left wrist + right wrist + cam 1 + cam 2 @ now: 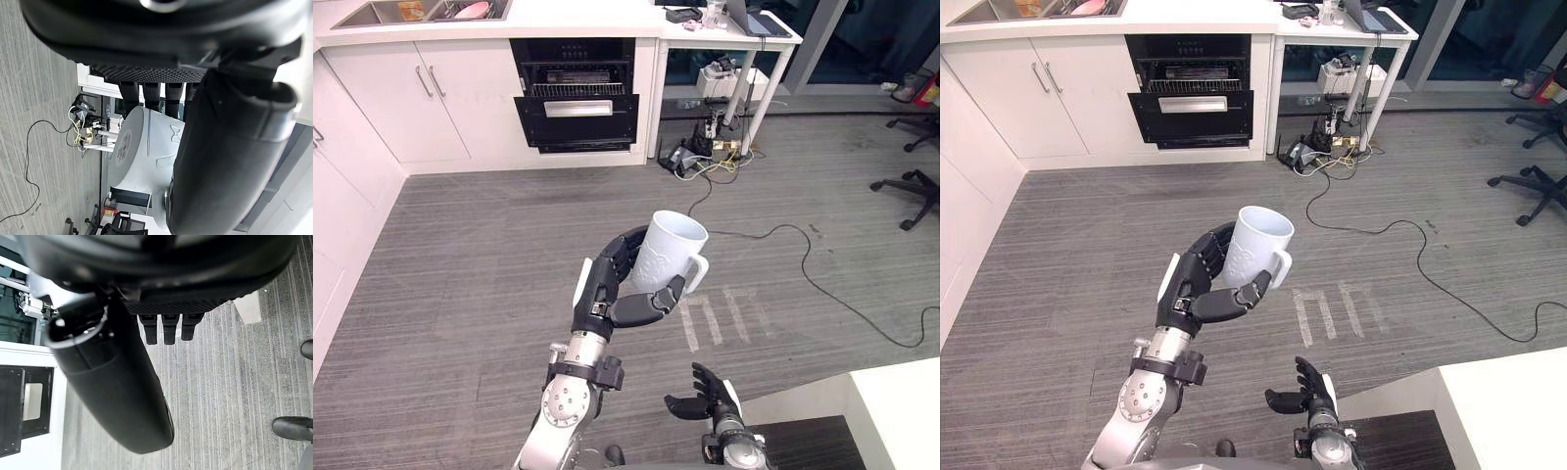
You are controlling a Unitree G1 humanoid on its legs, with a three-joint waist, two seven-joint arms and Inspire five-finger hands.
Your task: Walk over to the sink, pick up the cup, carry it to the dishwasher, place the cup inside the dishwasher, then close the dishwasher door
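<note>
Cup point(671, 253), embossed white, in left hand point(612, 291)

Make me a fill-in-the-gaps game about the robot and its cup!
1. The left hand holds a ____ cup.
2. The right hand holds ____.
3. Across the floor, the dishwasher has its door ____.
Missing words: white; nothing; open.
</note>
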